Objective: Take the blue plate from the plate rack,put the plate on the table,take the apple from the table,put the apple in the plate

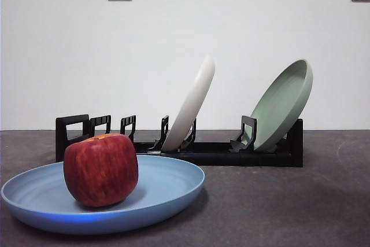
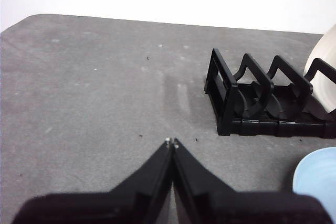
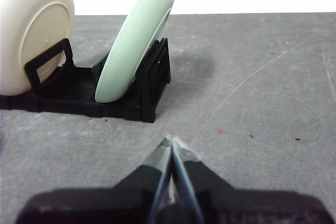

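The blue plate (image 1: 167, 186) lies flat on the table (image 1: 277, 206) at the front left. The dark-red apple (image 1: 101, 169) stands in it, about at its middle. The black plate rack (image 1: 231, 153) stands behind, holding other plates. In the left wrist view a sliver of the blue plate (image 2: 317, 174) shows beside the rack's loop end (image 2: 226, 95). My left gripper (image 2: 171, 142) is shut and empty above bare table. My right gripper (image 3: 171, 140) is shut and empty, near the rack's other end (image 3: 152, 85). Neither arm shows in the front view.
A cream-white plate (image 1: 191, 105) leans in the rack's middle slots and a pale green plate (image 1: 283, 105) leans at its right end. Both show in the right wrist view, cream-white plate (image 3: 31, 30) and green plate (image 3: 134, 40). A white wall stands behind.
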